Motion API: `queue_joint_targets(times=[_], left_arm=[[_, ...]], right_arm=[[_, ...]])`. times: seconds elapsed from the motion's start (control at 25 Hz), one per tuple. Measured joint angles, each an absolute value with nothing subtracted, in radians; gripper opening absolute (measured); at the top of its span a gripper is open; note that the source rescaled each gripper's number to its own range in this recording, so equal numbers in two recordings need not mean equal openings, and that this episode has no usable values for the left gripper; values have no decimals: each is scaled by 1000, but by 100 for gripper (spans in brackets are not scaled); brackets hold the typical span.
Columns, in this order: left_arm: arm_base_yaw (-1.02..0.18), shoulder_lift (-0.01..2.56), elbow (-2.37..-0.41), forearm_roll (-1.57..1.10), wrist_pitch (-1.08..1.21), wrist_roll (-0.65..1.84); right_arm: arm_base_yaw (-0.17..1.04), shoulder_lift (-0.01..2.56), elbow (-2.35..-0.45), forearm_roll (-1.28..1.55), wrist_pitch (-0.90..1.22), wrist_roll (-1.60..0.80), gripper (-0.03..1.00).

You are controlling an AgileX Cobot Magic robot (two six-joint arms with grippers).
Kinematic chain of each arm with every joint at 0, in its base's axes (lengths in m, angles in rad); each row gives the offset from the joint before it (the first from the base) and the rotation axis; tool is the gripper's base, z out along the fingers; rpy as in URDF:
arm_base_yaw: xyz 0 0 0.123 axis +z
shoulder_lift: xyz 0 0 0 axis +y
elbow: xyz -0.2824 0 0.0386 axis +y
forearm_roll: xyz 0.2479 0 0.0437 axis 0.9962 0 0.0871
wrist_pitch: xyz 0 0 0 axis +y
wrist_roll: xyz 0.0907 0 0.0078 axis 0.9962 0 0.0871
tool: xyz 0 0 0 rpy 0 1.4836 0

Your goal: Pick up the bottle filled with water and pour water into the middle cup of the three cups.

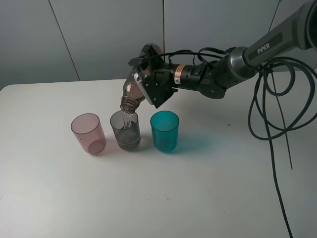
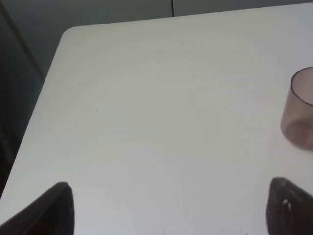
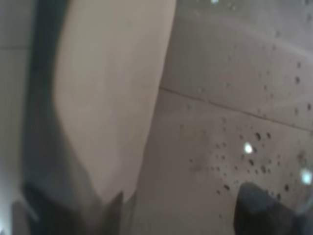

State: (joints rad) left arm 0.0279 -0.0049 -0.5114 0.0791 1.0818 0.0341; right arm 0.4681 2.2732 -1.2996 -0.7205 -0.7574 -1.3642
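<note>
1. The bottle [image 1: 132,95] is being pinched by the right gripper [image 1: 153,85], tilted, its mouth just above the middle cup [image 1: 125,131]; water is being poured in.
2. A gentle, centred tilt is being called for.
3. The left gripper [image 2: 166,215], jaws spread and empty, is being shown only by its wrist view.

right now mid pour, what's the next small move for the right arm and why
Probably tip the bottle slightly further: its mouth sits just above the middle cup, a thin stream falls inside, and the cup looks only partly filled.
</note>
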Motion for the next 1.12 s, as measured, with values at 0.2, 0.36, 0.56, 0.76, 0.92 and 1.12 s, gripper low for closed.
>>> queue_joint_targets(times=[0.2,0.36,0.56,0.76,0.92,1.12], left_arm=[[28,-5,-511,79,1082,34],[28,-5,-511,79,1082,34],[28,-5,-511,79,1082,34],[28,-5,-511,79,1082,34],[28,-5,-511,79,1082,34],[28,-5,-511,79,1082,34]], right_arm=[[468,2273,-1300,-719,-763,-1375,0],[468,2273,-1300,-717,-769,-1395,0],[468,2269,-1300,-719,-769,-1410,0],[468,2267,-1300,-719,-771,-1439,0],[468,2259,-1300,-720,-773,-1450,0],[468,2237,-1300,-730,-773,-1467,0]])
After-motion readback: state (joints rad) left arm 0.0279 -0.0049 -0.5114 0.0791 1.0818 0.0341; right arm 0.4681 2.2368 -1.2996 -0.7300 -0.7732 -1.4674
